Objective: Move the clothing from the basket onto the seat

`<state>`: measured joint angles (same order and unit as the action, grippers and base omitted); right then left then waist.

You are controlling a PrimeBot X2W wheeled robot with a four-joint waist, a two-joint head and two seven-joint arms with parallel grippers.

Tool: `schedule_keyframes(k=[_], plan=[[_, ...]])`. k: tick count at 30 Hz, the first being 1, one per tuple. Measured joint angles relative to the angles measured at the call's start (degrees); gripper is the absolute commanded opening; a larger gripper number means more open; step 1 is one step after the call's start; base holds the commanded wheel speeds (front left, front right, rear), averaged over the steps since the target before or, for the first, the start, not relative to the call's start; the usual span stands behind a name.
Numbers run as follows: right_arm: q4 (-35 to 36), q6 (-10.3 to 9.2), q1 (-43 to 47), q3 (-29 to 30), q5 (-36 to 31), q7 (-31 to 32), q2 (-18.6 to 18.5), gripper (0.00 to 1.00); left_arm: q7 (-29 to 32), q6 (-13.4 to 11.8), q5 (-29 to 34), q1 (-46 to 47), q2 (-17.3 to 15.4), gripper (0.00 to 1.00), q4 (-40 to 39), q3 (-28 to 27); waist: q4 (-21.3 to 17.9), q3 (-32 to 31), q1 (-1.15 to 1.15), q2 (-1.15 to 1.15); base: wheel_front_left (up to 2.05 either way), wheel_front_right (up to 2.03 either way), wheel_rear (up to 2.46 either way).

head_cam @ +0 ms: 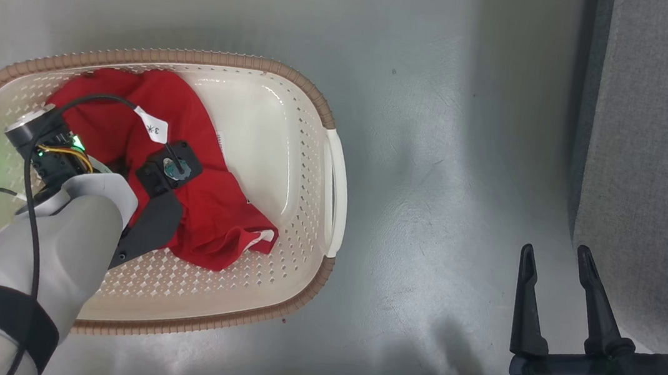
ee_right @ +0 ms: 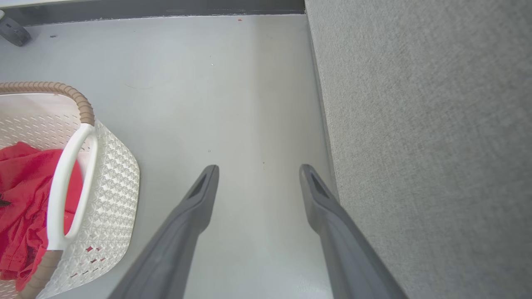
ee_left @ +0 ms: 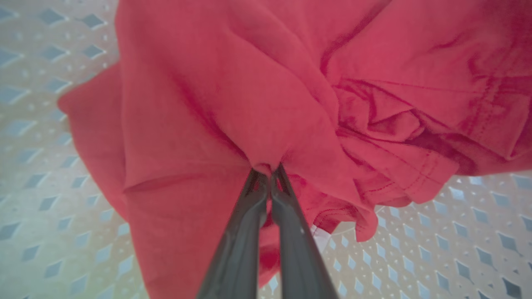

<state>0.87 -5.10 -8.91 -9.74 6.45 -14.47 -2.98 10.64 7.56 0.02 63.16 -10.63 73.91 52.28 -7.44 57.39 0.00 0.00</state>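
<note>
- Our left end effector (ee_left: 268, 170) is closed on a small fold of the red garment (head_cam: 207, 198), its two fingers almost touching with a pinch of cloth between the tips.
- The garment lies crumpled inside the laundry basket (head_cam: 210, 60), mostly in its left half. We cannot tell whether the heap is one piece or several.
- The bite looks thin. We judge the cloth could slip free once its full weight hangs from that one fold.
- The hanging cloth could catch on the brown rim as it rises, dragging or tipping the light basket.
- The sofa (head_cam: 664, 156) stands well apart to the right, across bare floor (head_cam: 437, 161). A low carry would trail the hem over the floor.
- Our right end effector (head_cam: 556, 248) hovers wide open and empty between basket and sofa, so the swinging garment could snag on its fingers.
</note>
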Motion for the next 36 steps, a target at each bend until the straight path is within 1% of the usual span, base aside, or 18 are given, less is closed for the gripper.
schedule_keyframes(k=[8, 13, 18, 24, 28, 33, 36], plan=[[-0.36, 0.09, -2.24, 0.04, -0.02, 0.0, 0.0, 1.0, -1.2, 0.0, -0.81, -0.01, 0.02, 0.0, 0.0, 0.57, 0.22, -1.05, 0.0, 0.0, 0.0, 0.0, 0.0], [-1.6, 0.6, -4.98, -0.03, 0.01, -0.01, 0.0, 1.0, -2.18, 0.0, -2.4, -0.26, -0.32, 0.0, 0.0, 0.82, 0.19, -2.45, 0.0, 0.0, 0.0, 0.0, 0.0], [-4.16, 0.65, -7.09, 0.11, 0.62, -0.08, 0.0, 1.0, -4.15, 0.0, -1.98, -1.73, -0.71, 0.0, 0.0, 3.24, 0.0, -4.52, 0.0, 0.0, 0.0, 0.0, 0.0], [-7.34, 0.64, -9.57, -0.11, 2.42, -0.07, -0.01, 1.0, -6.88, 0.0, -3.89, -5.92, 0.24, 0.0, -0.03, 2.8, -0.01, -8.41, 0.0, 0.0, 0.0, 0.0, 0.0], [-9.03, 0.63, -11.77, -0.04, 3.8, -0.07, -0.01, 1.0, -8.92, 0.0, -5.5, -7.0, 0.46, 0.0, -0.35, 2.38, 0.09, -11.44, 0.0, 0.0, 0.0, 0.0, 0.0], [-11.65, 0.67, -12.9, 0.94, 4.22, -0.08, -0.03, 1.0, -12.09, 0.0, -7.66, -8.73, 1.74, 0.0, -1.51, 2.09, 0.44, -15.49, 0.0, 0.0, 0.0, 0.0, 0.0], [-13.12, 1.38, -12.95, 1.42, 4.22, -0.08, -0.02, 1.0, -15.02, 0.0, -9.04, -10.25, 2.47, 0.0, -2.8, 1.77, 0.83, -17.96, 0.0, 0.0, 0.0, 0.0, 0.0]])
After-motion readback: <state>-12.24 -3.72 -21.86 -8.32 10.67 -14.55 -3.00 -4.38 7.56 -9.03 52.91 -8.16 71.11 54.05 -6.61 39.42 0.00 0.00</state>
